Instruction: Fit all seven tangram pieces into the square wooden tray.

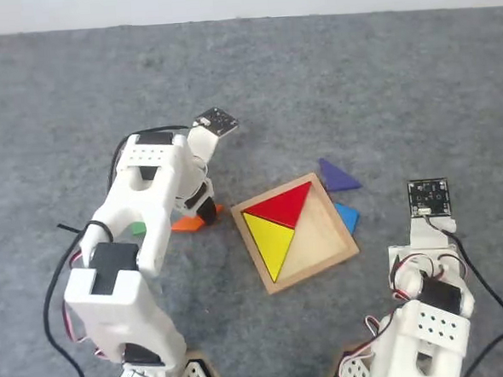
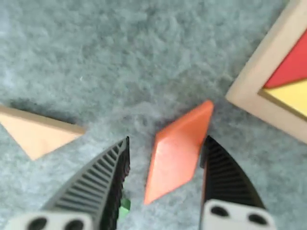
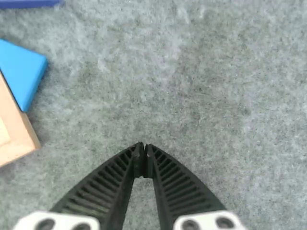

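The square wooden tray [image 1: 323, 234] lies mid-table and holds a red triangle [image 1: 285, 205] and a yellow triangle [image 1: 270, 239]. An orange parallelogram [image 2: 178, 152] lies flat on the grey carpet to the left of the tray corner [image 2: 261, 91]. My left gripper [image 2: 167, 143] stands open over it, one finger on each side of the piece. Near it lie a tan triangle [image 2: 36, 135] and a small green piece [image 1: 138, 230]. A purple triangle [image 1: 338, 175] and a blue piece [image 1: 347, 215] lie to the right of the tray. My right gripper [image 3: 144, 149] is shut and empty, over bare carpet near the blue piece [image 3: 19, 72].
Grey carpet covers the whole table. The right arm [image 1: 426, 314] stands at the front right, with its wrist to the right of the tray. The left arm [image 1: 142, 221] stretches over the area to the left of the tray.
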`<action>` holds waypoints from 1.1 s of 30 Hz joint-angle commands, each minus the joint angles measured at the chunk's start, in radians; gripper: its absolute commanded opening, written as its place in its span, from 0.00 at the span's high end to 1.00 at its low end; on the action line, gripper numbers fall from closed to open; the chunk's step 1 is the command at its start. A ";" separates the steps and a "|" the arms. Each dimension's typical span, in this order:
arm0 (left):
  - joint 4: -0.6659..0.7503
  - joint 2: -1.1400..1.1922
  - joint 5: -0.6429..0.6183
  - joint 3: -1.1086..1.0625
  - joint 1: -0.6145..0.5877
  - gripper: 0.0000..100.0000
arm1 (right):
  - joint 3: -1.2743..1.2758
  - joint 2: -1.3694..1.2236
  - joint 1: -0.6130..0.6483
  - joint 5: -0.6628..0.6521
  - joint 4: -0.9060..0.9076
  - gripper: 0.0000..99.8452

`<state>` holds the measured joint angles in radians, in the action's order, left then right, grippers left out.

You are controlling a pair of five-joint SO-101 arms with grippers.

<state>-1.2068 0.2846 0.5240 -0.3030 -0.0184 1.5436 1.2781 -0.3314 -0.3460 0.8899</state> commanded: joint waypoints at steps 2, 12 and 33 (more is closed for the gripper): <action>0.020 -0.034 0.006 -0.047 0.009 0.77 | -0.017 0.015 0.013 0.005 -0.024 0.98; 0.014 -0.034 0.031 -0.093 0.009 0.90 | -0.017 0.015 0.013 0.005 -0.024 0.98; -0.305 -0.044 -0.282 0.225 0.196 0.99 | -0.021 0.015 0.004 0.009 -0.024 0.98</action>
<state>-1.4707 0.2723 0.4028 -0.1757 0.0798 1.5436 1.2781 -0.3314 -0.3460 0.8899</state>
